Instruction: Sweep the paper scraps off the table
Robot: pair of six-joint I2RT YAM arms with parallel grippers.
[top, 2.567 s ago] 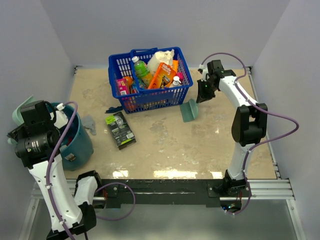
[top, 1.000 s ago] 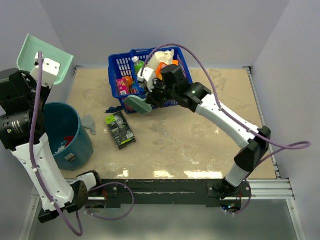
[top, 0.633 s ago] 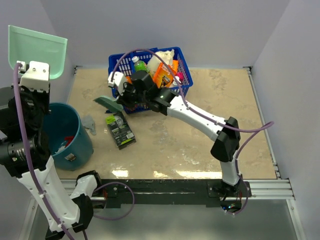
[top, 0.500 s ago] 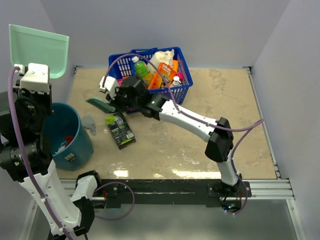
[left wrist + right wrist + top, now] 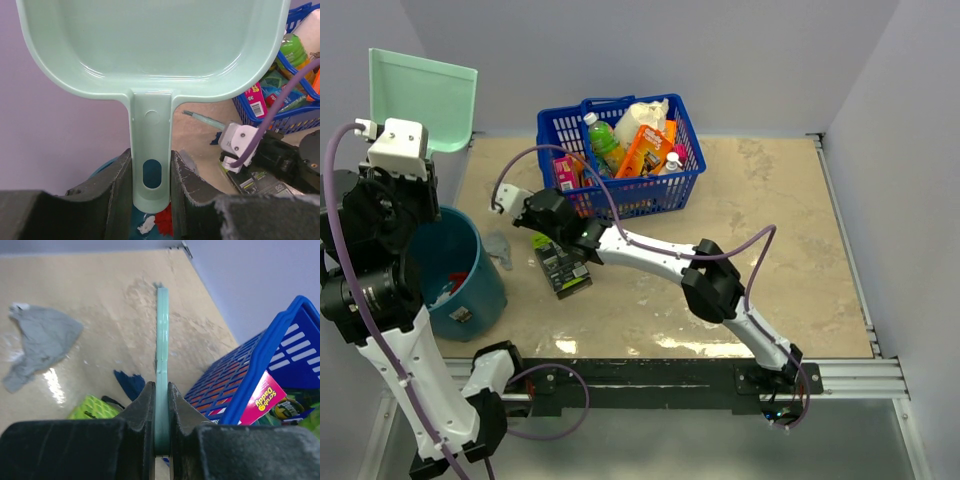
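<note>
The left fingers (image 5: 118, 186) are clamped on the dustpan (image 5: 150, 45) handle, raised above the bucket (image 5: 485, 285), where red and white scraps (image 5: 162, 224) lie. The right fingers (image 5: 144, 412) pinch the brush (image 5: 162, 325) over the worktop (image 5: 770, 230), near a grey scrap (image 5: 42, 342) and a blue scrap (image 5: 129, 384) lying on it.
</note>
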